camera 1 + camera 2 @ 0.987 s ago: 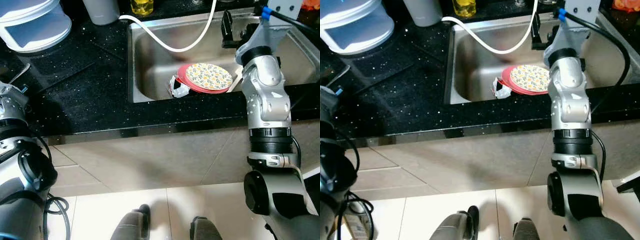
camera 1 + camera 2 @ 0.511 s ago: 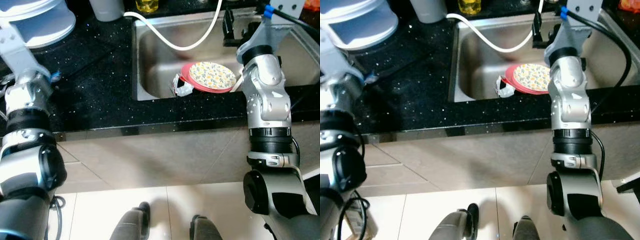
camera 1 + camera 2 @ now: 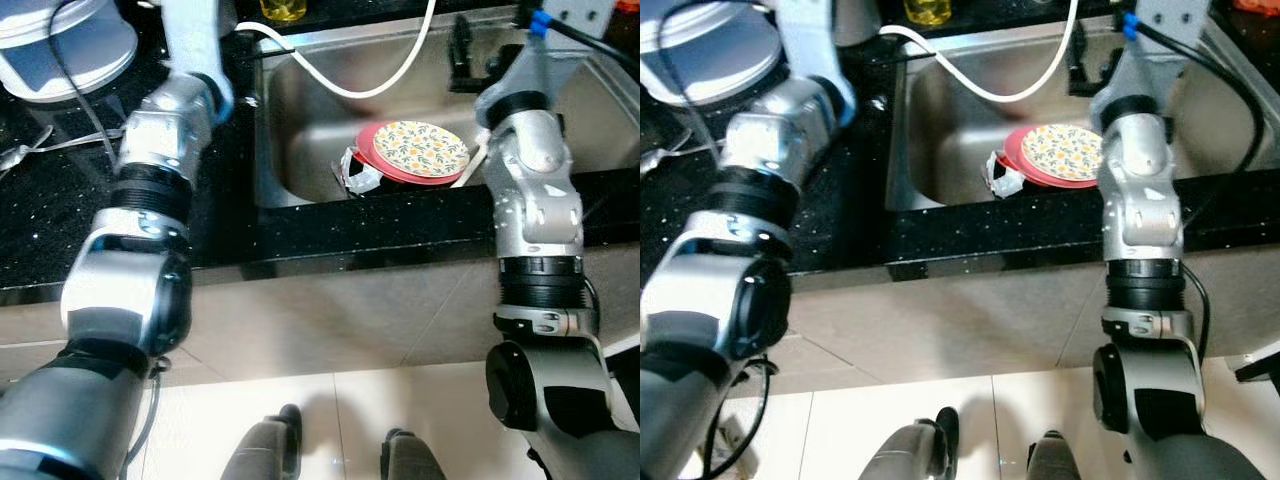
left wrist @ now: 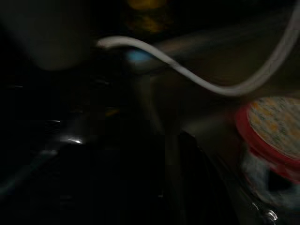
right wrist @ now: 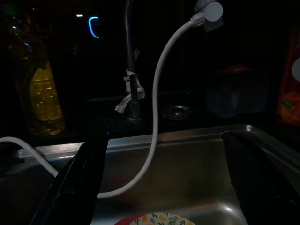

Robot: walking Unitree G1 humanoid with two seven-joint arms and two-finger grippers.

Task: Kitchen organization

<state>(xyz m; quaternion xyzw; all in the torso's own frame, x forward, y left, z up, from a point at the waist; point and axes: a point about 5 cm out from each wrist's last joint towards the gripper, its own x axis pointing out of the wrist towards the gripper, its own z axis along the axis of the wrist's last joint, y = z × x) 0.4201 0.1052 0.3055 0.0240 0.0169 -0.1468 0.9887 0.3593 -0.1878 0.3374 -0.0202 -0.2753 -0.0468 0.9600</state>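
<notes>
The right gripper (image 5: 159,187), fingers spread wide and empty, hovers above the round red-rimmed floral plate (image 3: 418,150); likely rigid, slippery, breakable, best pinched at its rim.

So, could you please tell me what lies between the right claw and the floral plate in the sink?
In the right wrist view, bare steel sink lies between the open right claw and the floral plate; the white hose hangs just behind.
</notes>
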